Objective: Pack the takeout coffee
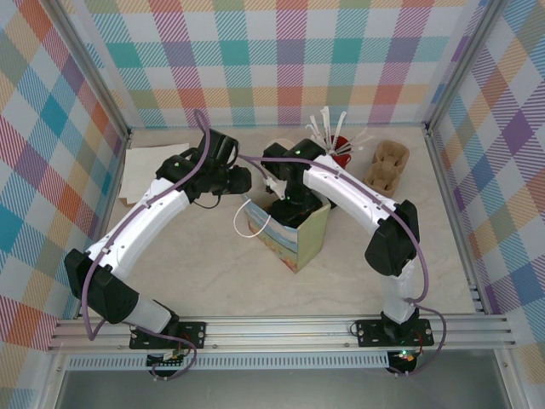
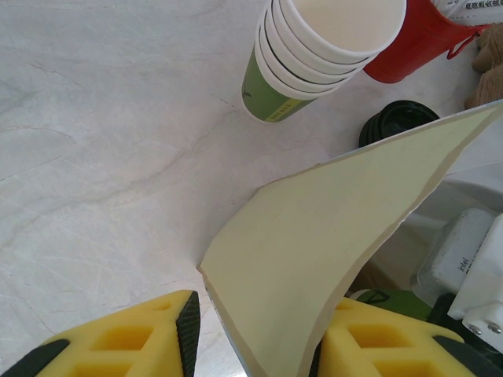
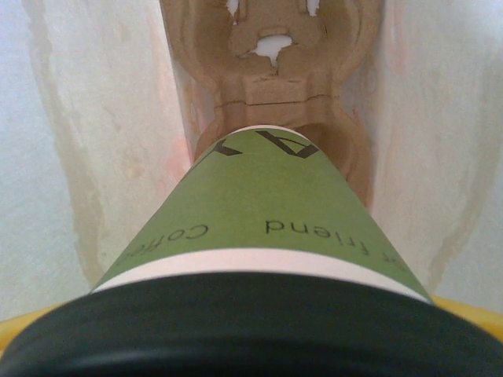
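The takeout coffee [image 3: 259, 204], green-bodied with a black lid, hangs inside the paper bag [image 1: 300, 239]. My right gripper [image 3: 251, 345] is shut on it just under the lid, yellow fingers [image 3: 471, 308] showing at both sides. The cup's base meets a pocket of a brown cardboard carrier [image 3: 271, 71] lying at the bag's bottom. From above, the right gripper [image 1: 285, 200] reaches down into the bag's mouth. My left gripper [image 2: 255, 345] stands open, straddling the bag's cream wall [image 2: 330, 236], which leans on the right finger. The left gripper [image 1: 241, 181] sits at the bag's left rim.
A stack of green-and-cream cups [image 2: 314, 55], a red cup of white stirrers [image 1: 341, 146] and black lids [image 2: 397, 122] stand behind the bag. A second cardboard carrier [image 1: 387, 166] lies at the back right. Flat paper [image 1: 140, 170] lies at the back left.
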